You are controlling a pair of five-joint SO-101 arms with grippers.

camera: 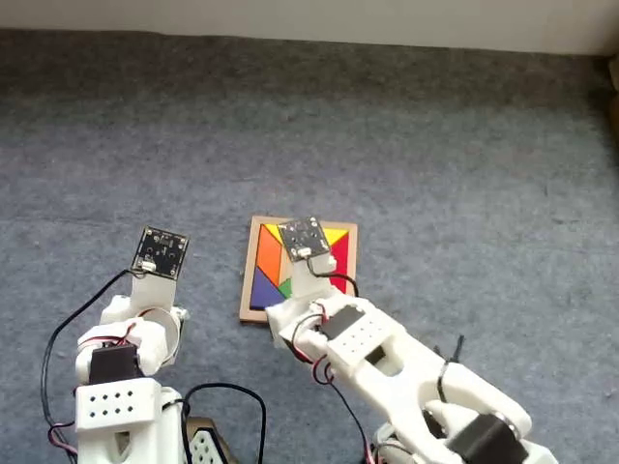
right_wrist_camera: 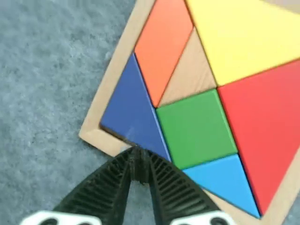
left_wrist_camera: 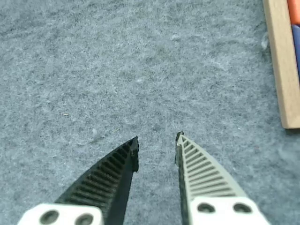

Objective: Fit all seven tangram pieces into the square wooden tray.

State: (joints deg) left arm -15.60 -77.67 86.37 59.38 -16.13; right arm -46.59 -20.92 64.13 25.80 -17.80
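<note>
Closest to the lens, your right gripper [right_wrist_camera: 139, 163] has its fingers clenched tip to tip with nothing between them. The tips sit at the near rim of the tray [right_wrist_camera: 111, 82], just beside its near-left corner and against the edge of the dark blue triangle [right_wrist_camera: 131, 108]. Whether they press on the rim or hang just above it cannot be told.

Your left gripper [left_wrist_camera: 157, 139] hangs over bare grey mat [camera: 435, 145] with fingers [left_wrist_camera: 206, 173] released, a clear gap between the tips, holding nothing. It is near the tray's left side but apart from it.

Room to move: open mat lies on the far side of the tray and out to the left and right edges of the table. The near side is crowded by both arms.

The tray lies on the near half of the table, about midway between its left and right edges. It is turned slightly off square with the table's far edge.

- orange parallelogram [right_wrist_camera: 164, 42]: long axis runs far to near, along the left rim.
- yellow triangle [right_wrist_camera: 243, 33]: long side toward the far rim.
- red triangle [right_wrist_camera: 262, 122]: right side.
- green square [right_wrist_camera: 194, 129]: between dark blue and red.
- light blue triangle [right_wrist_camera: 222, 180]: near rim.
- tan triangle [right_wrist_camera: 190, 75]: between orange, yellow and green; possibly a wood piece, possibly bare tray floor.
</note>
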